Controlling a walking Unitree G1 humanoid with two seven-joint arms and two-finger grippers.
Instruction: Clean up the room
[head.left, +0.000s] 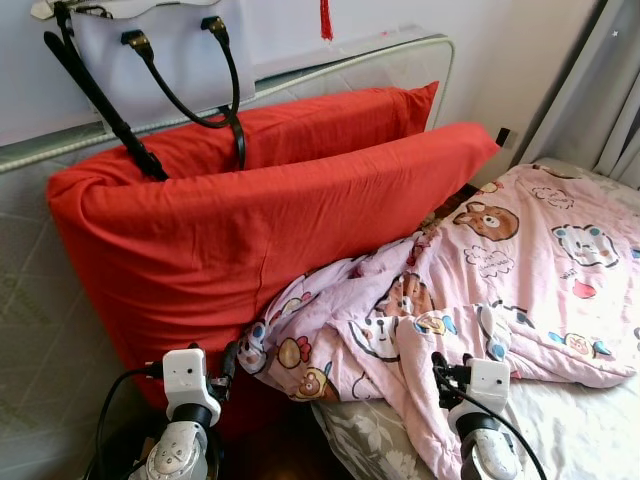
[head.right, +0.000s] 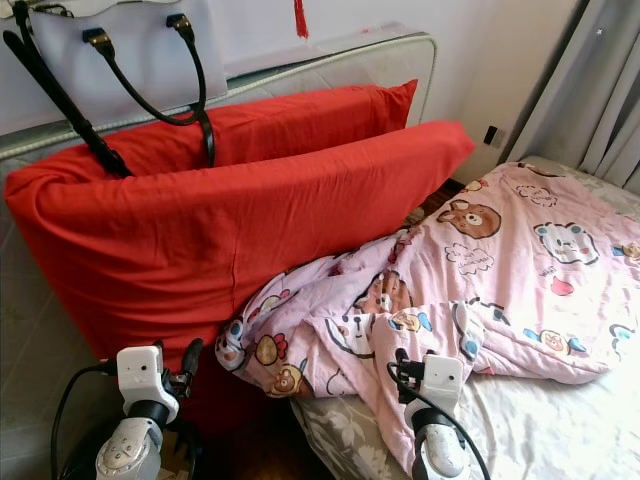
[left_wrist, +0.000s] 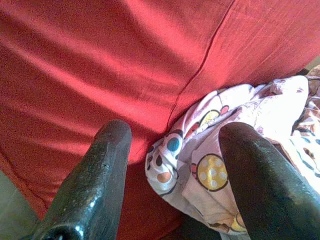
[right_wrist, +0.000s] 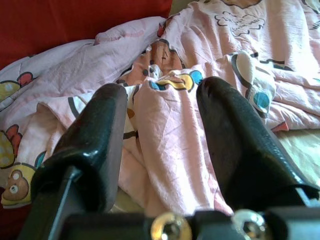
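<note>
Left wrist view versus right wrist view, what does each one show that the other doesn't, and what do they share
The left wrist view alone shows the seam down the red cushion, close behind the open left gripper. The right wrist view alone shows pale bed sheet at the quilt's edge, past the open right gripper. Both share the crumpled pink cartoon quilt lying between spread black fingers, ungripped.

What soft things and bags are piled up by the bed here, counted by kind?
Red folded cushion: 1
Pink cartoon quilt: 1
White handbag with black straps: 1
Total: 3
</note>
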